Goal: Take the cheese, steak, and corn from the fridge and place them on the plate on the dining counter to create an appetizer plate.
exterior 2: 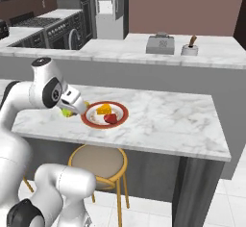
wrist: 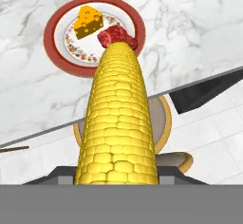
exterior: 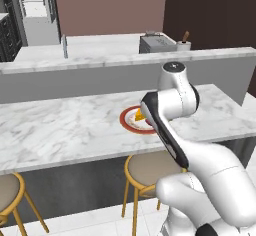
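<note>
My gripper (wrist: 116, 174) is shut on the corn (wrist: 118, 128), a yellow cob that runs up the hand view with its tip over the near rim of the plate (wrist: 50, 33). On this red-rimmed plate lie the orange cheese (wrist: 88, 21) wedge and the dark-red steak (wrist: 115, 35). From the right base, the gripper (exterior 2: 78, 107) hovers at the plate's (exterior 2: 125, 113) left edge above the dining counter (exterior 2: 163, 120), a bit of corn (exterior 2: 67, 112) showing under it, with cheese (exterior 2: 103, 109) and steak (exterior 2: 111, 119) beside. The arm partly hides the plate (exterior: 125, 116) and cheese (exterior: 139, 115) from the left base.
Round stools (exterior: 150, 167) (exterior 2: 98, 161) stand under the dining counter (exterior: 65, 130). Behind it a second marble counter carries a grey box (exterior 2: 160, 43) and a small jar (exterior 2: 190, 49). The fridge (exterior: 35, 10) (exterior 2: 108, 5) stands open far back, with a stove (exterior 2: 48, 29) to its left.
</note>
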